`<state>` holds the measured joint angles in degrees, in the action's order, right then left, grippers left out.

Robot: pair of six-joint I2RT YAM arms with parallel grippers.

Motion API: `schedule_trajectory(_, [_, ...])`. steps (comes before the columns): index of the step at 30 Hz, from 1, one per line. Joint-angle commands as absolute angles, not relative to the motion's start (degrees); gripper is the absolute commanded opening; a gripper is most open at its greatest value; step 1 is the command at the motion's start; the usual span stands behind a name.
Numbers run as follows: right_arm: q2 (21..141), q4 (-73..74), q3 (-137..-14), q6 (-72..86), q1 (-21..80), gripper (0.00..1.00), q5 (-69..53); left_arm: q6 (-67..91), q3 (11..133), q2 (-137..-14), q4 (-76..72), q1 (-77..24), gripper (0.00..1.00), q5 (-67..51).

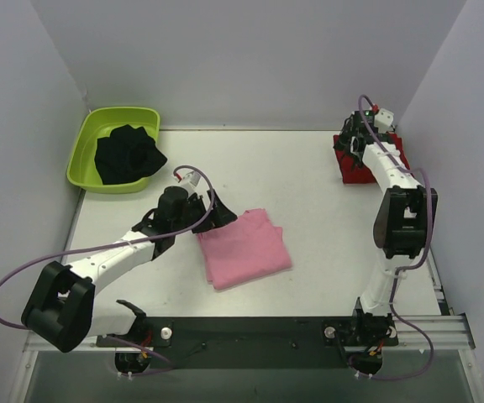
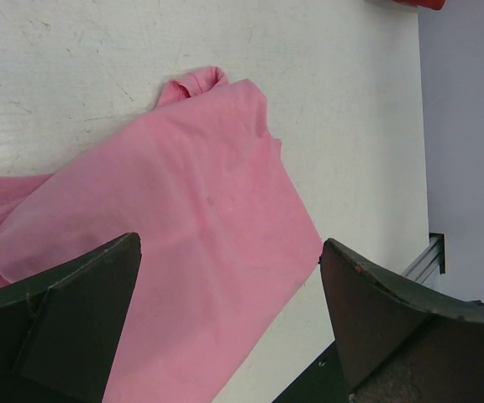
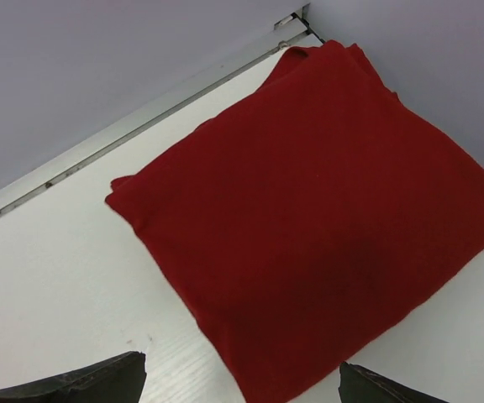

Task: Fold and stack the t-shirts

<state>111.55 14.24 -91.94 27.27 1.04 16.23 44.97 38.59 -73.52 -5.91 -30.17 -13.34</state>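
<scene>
The light pink t-shirt (image 1: 246, 248) lies folded into a rough rectangle near the middle of the table. My left gripper (image 1: 217, 214) hovers at its far left corner, open; in the left wrist view the pink t-shirt (image 2: 183, 210) spreads below the wide-apart jaws of the left gripper (image 2: 229, 243), which hold nothing. The deep red t-shirt (image 1: 347, 172) sits folded at the far right corner, partly hidden by my right arm. My right gripper (image 1: 353, 138) hangs over it, open. Seen from the right wrist, the red t-shirt (image 3: 309, 210) is a neat flat square ahead of the empty right gripper (image 3: 242, 363).
A lime green tub (image 1: 86, 147) holding a crumpled black cloth (image 1: 127, 154) stands at the far left corner. White walls close in the table (image 1: 309, 193) at the back and both sides. A metal rail (image 1: 427, 323) runs along the near edge.
</scene>
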Motion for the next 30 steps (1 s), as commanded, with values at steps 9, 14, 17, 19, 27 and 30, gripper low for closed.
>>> schedule_trajectory(9, [126.4,14.2,-108.0,32.1,-5.9,1.0,4.0,41.0,43.4,-77.9,-5.4,-30.6,0.97,-13.8])
schedule_trajectory(14, [129.4,14.2,-109.3,34.0,-6.2,1.0,0.8,41.0,44.9,-81.0,-5.6,-30.6,0.97,-14.2])
schedule_trajectory(17, [130.1,14.3,-108.8,35.6,-6.2,1.0,-2.1,41.0,45.4,-81.8,-5.8,-30.6,0.97,-14.7])
schedule_trajectory(19, [130.7,15.5,-108.5,36.6,-6.2,1.0,-3.8,41.0,45.4,-81.9,-5.7,-30.6,0.97,-14.7])
schedule_trajectory(27, [132.7,19.9,-106.3,42.4,-6.5,1.0,-7.5,41.1,44.2,-80.2,-5.1,-30.6,0.97,-14.4])
schedule_trajectory(30, [132.1,19.9,-104.1,43.5,-6.6,1.0,-8.5,41.2,43.4,-78.8,-4.7,-30.5,0.97,-14.1])
